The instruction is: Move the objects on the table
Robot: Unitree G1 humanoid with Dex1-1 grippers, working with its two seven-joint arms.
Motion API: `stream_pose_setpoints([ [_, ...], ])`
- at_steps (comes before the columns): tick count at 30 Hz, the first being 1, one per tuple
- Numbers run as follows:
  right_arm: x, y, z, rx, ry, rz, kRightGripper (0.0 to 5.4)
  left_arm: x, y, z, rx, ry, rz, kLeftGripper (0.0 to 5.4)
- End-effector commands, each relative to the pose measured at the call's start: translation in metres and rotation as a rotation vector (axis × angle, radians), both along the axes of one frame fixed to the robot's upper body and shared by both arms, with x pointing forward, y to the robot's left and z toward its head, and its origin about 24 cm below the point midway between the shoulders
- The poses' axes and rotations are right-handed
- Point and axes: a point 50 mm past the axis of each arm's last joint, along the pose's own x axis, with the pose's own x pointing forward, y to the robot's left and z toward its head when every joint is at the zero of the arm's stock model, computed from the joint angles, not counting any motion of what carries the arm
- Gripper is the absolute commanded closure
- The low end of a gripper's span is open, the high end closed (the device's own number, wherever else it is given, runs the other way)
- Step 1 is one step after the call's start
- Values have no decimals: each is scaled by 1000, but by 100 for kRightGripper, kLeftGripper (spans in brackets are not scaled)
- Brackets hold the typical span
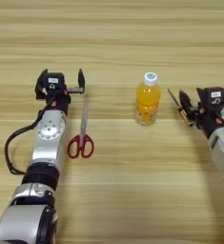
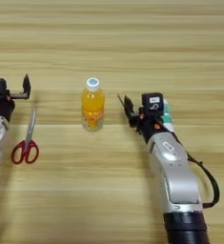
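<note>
Left eye view: my left hand [image 1: 60, 82] hovers above the counter [image 1: 113, 28] with its two black fingers spread well apart and nothing between them. The scissors [image 1: 81, 136] lie just to its right, red loops toward me, blades pointing away so the tips sit near the right finger; laid flat and lengthwise like that, the blades look like the easiest part to pinch, and I judge this hand is lined up beside them rather than on them. The bottle [image 1: 147, 99] stands upright in the middle, well apart from both hands, white cap on; its orange drink fills it nearly to the neck, so I expect it to be bottom-heavy and steady unless knocked from the side. My right hand [image 2: 131, 112] sits to the right of the bottle, tilted toward it, fingers about half open and opening by the screwdriver [image 1: 178, 107], a thin shaft with an orange handle slanting up and away from the fingertips. It does not seem clamped there, though the contact is small and hard to read, and I cannot tell if the tool is off the wood. In the right eye view a glue stick [image 2: 167, 116], white and green, lies just behind that wrist, mostly hidden. No blue block shows in either view.
</note>
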Motion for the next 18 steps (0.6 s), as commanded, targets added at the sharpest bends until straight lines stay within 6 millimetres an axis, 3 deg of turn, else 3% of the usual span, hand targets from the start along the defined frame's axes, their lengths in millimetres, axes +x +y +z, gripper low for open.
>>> stream_pose_setpoints([
  [1, -1, -1, 6, -10, -53, -22, 208, 0, 2, 1, 15, -3, 0, 0],
  [11, 1, 0, 9, -2, -73, -54, 95, -4, 14, -3, 150, 34, 18, 0],
  [18, 2, 5, 10, 3, -77, -61, 20, -22, 23, -8, 328, 66, -19, 0],
])
